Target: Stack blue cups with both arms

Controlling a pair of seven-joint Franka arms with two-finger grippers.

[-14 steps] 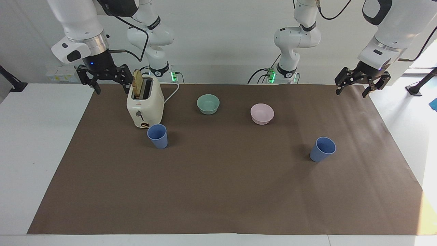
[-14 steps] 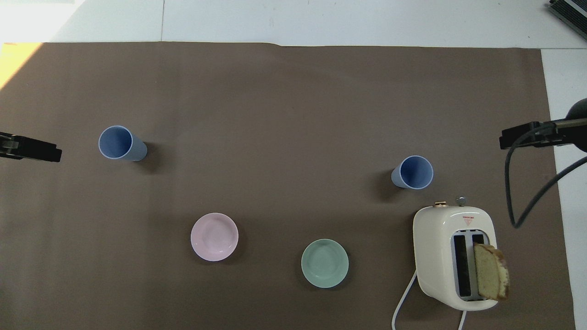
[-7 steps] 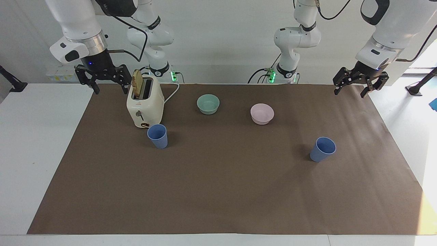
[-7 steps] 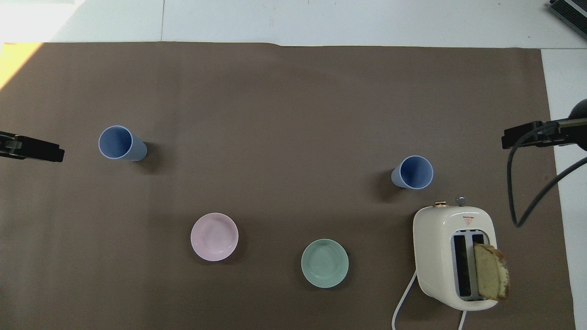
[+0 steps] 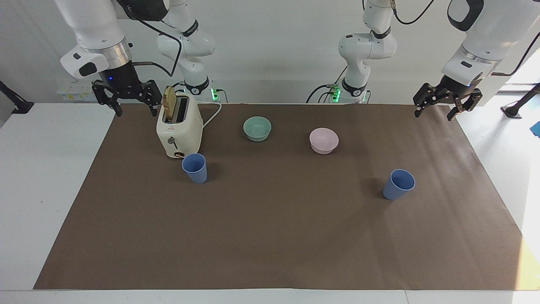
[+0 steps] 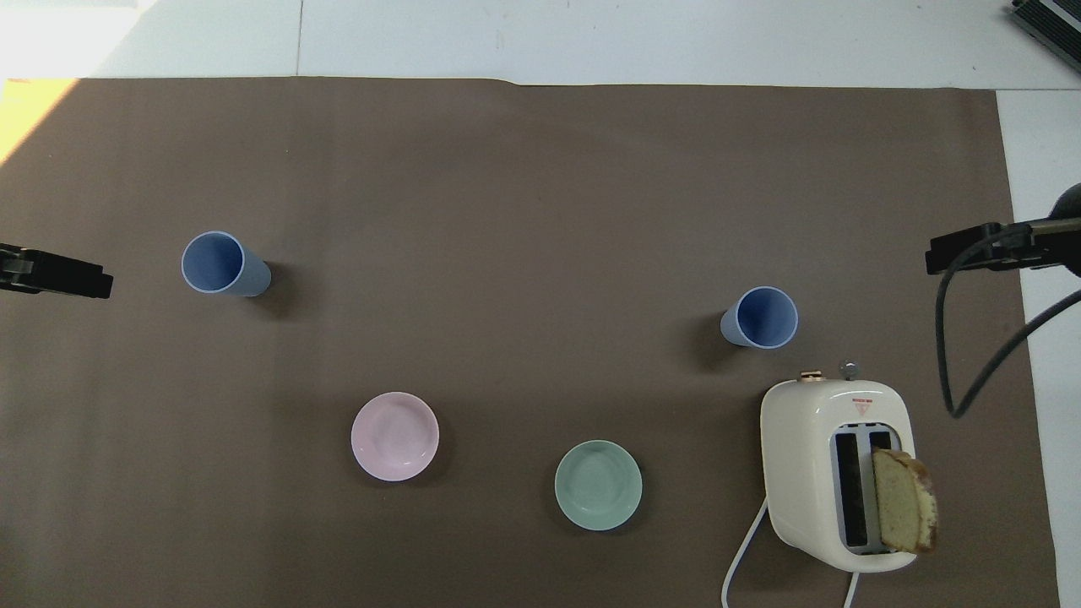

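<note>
Two blue cups stand upright and apart on the brown mat (image 5: pixel 274 236). One cup (image 5: pixel 195 167) (image 6: pixel 760 317) is just beside the toaster, toward the right arm's end. The other cup (image 5: pixel 398 184) (image 6: pixel 218 263) stands alone toward the left arm's end. My right gripper (image 5: pixel 137 110) (image 6: pixel 971 251) hangs open and empty above the mat's corner beside the toaster. Over the mat's corner at its own end, my left gripper (image 5: pixel 434 115) (image 6: pixel 59 277) is also open and holds nothing. Neither gripper touches a cup.
A cream toaster (image 5: pixel 179 128) (image 6: pixel 832 473) with a bread slice (image 6: pixel 904 513) sticking up stands nearer the robots than the first cup, its white cord trailing. A green bowl (image 5: pixel 257 128) and a pink bowl (image 5: pixel 323 140) sit mid-table. Two small white arms stand at the table's edge.
My left gripper has stayed still and my right has shifted only a touch sideways; the cups, bowls and toaster have not moved.
</note>
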